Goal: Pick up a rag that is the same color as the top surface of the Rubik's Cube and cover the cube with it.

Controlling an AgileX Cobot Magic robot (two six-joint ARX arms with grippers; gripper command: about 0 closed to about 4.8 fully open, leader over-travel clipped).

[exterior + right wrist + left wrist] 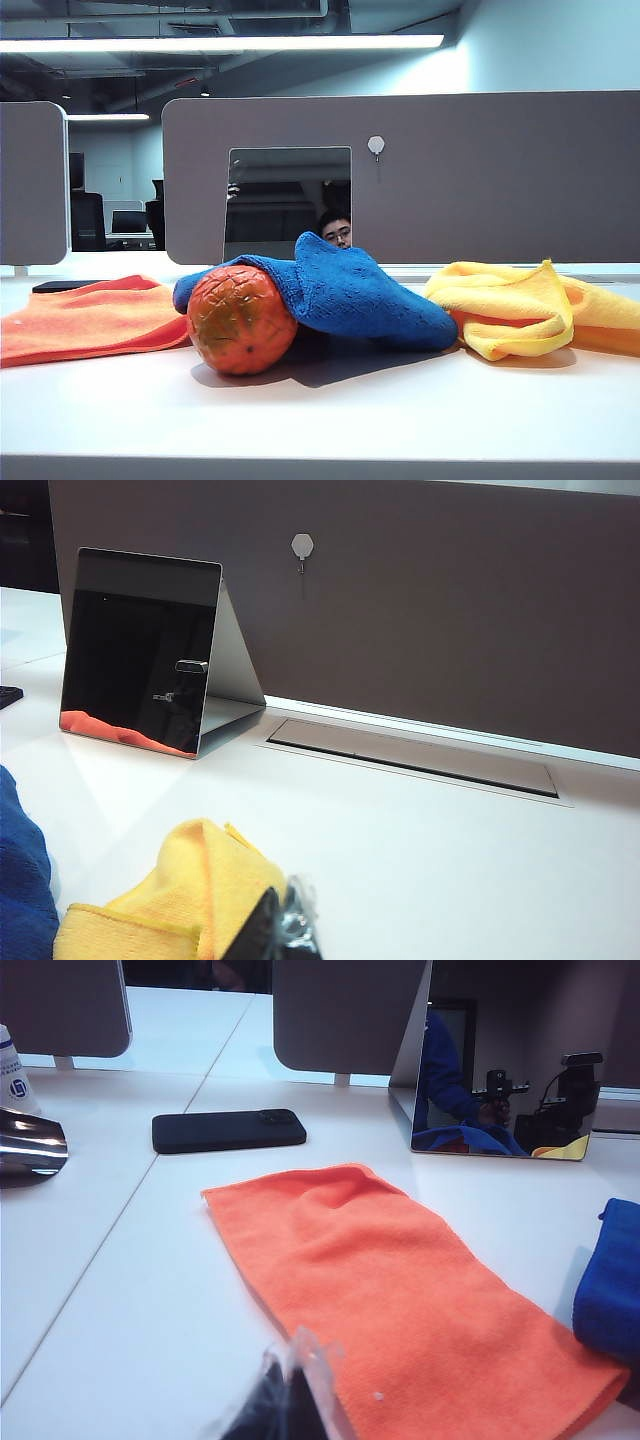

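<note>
The deep blue rag [360, 290] lies humped in the middle of the table, its near edge draped onto a round orange ball [240, 318]. Its edge also shows in the left wrist view [610, 1280] and the right wrist view [20, 880]. The Rubik's Cube is hidden in every view. My left gripper [290, 1375] is shut and empty, low over the table by the orange cloth [400, 1290]. My right gripper [283, 900] is shut and empty, beside the yellow cloth [190, 890]. Neither gripper appears in the exterior view.
The orange cloth [90, 315] lies flat at the left, the yellow cloth [510, 305] bunched at the right. A standing mirror [287, 200] leans by the grey partition behind the rag. A black phone [228, 1130] and a shiny metal object [25, 1145] lie farther left.
</note>
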